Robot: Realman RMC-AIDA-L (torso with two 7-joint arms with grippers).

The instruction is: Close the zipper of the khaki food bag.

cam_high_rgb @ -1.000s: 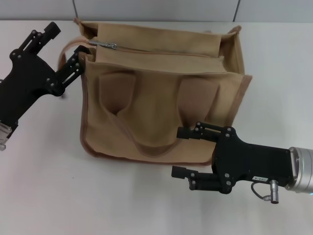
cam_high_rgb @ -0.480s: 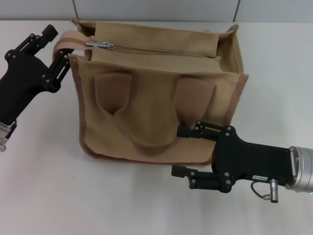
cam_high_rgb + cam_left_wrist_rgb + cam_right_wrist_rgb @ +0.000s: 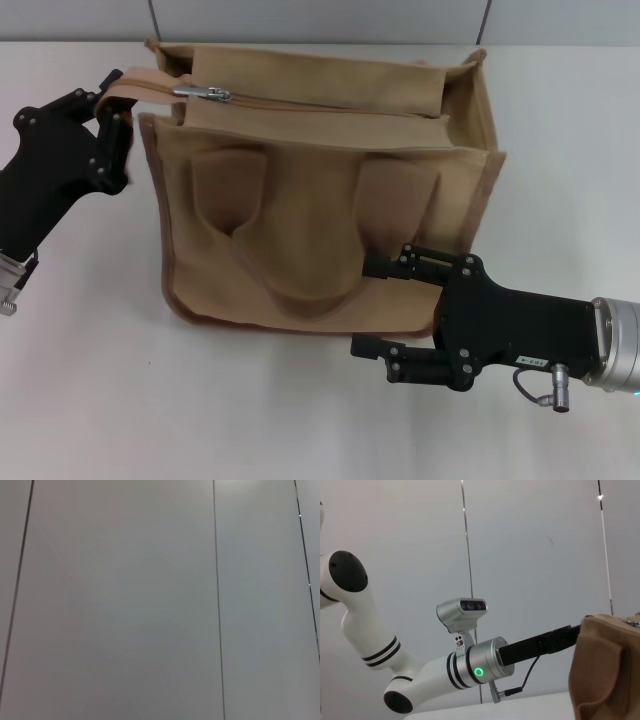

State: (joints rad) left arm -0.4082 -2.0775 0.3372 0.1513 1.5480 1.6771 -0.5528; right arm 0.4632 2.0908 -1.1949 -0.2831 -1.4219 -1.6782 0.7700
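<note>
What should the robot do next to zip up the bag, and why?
Probably bring the open right tool up to the silver pull of the zipper, since the left tool is already closing on the khaki food bag at that end and the pull sits ungrasped.

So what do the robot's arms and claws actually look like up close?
Both grippers, the left gripper and the right gripper, are matte black, built from bolted linkage bars ending in slim fingers. The right one joins a silver metal wrist ring, with a thin black cable looping to a small plug. The right wrist view shows the left arm: glossy white rounded segments, black joint caps, black bands and a green ring light.
</note>
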